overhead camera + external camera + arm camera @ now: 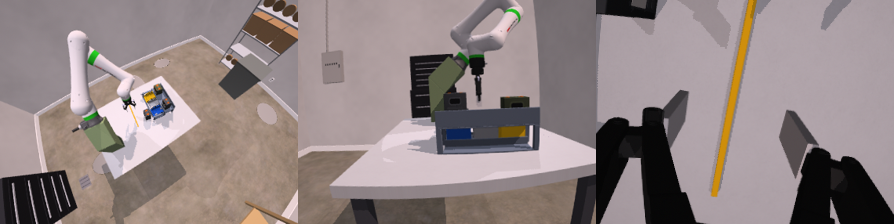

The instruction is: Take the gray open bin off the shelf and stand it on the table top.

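A gray shelf (487, 131) stands on the white table and holds a blue bin (459, 134), the gray open bin (485, 133) in the middle, and a yellow bin (512, 131). From above, the shelf (158, 102) shows the yellow bin (149, 97) and the blue bin (158, 112), and the gray bin between them is hard to make out. My gripper (129, 106) hangs above the table beside the shelf, apart from it. It is open and empty. In the wrist view its fingers frame bare table top and a thin yellow line (736, 83).
Dark boxes (455, 101) (514, 102) stand by the shelf ends. The robot's green base (103, 135) stands at the table's edge. The yellow line (134, 116) lies on the table near the gripper.
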`<state>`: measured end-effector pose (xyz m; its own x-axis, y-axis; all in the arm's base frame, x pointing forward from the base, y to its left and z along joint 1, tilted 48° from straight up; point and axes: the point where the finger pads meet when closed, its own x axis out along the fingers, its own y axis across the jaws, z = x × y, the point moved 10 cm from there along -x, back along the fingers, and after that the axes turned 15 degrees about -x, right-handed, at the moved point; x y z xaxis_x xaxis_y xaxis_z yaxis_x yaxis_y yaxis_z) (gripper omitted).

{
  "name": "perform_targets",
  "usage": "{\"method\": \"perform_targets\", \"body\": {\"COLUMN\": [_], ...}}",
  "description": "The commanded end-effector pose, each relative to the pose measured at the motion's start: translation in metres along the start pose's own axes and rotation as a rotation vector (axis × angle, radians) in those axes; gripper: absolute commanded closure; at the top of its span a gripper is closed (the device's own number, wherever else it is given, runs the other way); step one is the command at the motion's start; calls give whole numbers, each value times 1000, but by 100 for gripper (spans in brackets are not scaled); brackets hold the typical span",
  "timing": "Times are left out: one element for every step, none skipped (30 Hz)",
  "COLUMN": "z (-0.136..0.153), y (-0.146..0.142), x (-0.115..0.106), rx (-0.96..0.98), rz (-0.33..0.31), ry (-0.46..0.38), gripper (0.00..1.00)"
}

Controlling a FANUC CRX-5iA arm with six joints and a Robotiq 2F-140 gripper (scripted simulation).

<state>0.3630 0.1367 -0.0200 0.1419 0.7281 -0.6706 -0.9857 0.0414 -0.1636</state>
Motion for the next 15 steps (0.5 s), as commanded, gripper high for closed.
{"method": "perform_targets", "body": {"z": [0,0,0,0,0,0,0,0,0,0,0,0,-3,-5,-8], "y": [0,0,0,0,0,0,0,0,0,0,0,0,-10,-19,-29], "x": [1,1,1,1,1,1,1,1,1,1,1,1,1,1,1], "rx": [0,0,0,0,0,0,0,0,0,0,0,0,0,0,0], "rz": [0,0,0,0,0,0,0,0,0,0,0,0,0,0,0], "ry": [0,0,0,0,0,0,0,0,0,0,0,0,0,0,0], "gripper": [43,43,43,43,43,43,43,43,43,43,43,43,43,43,43]}}
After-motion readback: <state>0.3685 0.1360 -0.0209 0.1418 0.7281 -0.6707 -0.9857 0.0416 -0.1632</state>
